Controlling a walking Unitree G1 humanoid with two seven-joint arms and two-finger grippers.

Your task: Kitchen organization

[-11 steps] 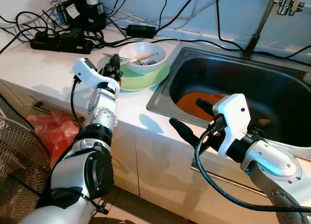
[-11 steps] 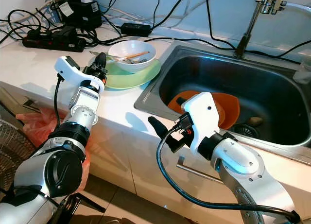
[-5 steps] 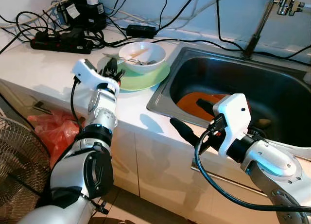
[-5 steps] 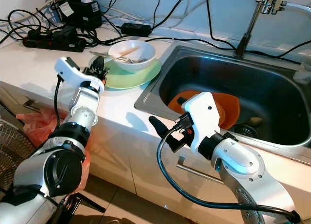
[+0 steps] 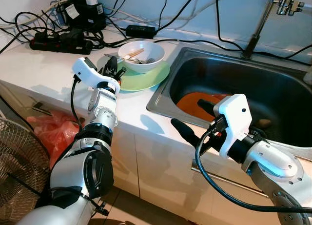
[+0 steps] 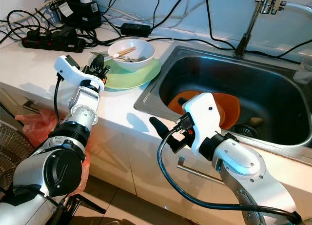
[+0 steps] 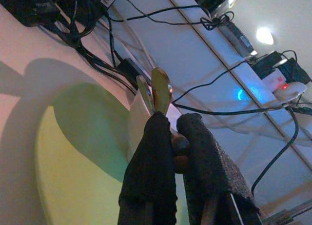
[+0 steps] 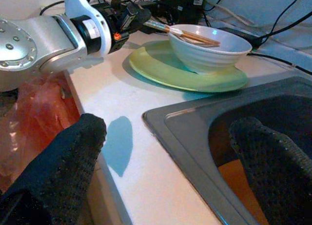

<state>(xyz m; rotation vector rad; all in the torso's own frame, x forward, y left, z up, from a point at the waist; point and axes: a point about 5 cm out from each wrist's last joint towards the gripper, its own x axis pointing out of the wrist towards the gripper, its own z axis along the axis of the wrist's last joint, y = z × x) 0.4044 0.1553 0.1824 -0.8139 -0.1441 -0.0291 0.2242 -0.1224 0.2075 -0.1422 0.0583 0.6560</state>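
A white counter [image 5: 48,69] is seen with a steel sink [image 5: 234,88] set into it toward the robot's right, and an orange plate [image 5: 195,102] lies in the sink. On the counter, just beside the sink's left rim, a green plate [image 5: 146,78] carries a white bowl [image 5: 141,53]. Chopsticks [image 5: 132,54] and some metal cutlery rest in the bowl, with their long axis running from the bowl out over its rim toward the left arm. The left gripper [image 5: 113,69] is much the nearer one: it is placed at the left edge of the green plate, right at the handle ends. In the left wrist view its fingers [image 7: 151,166] are closed on the utensil handles [image 7: 158,91], which stand out beyond the fingertips toward the bowl. The right gripper [image 5: 192,120] is held well apart, in front of the sink's near rim, with its fingers spread wide and nothing between them. It is judged that the utensils are about to be drawn out of the bowl.
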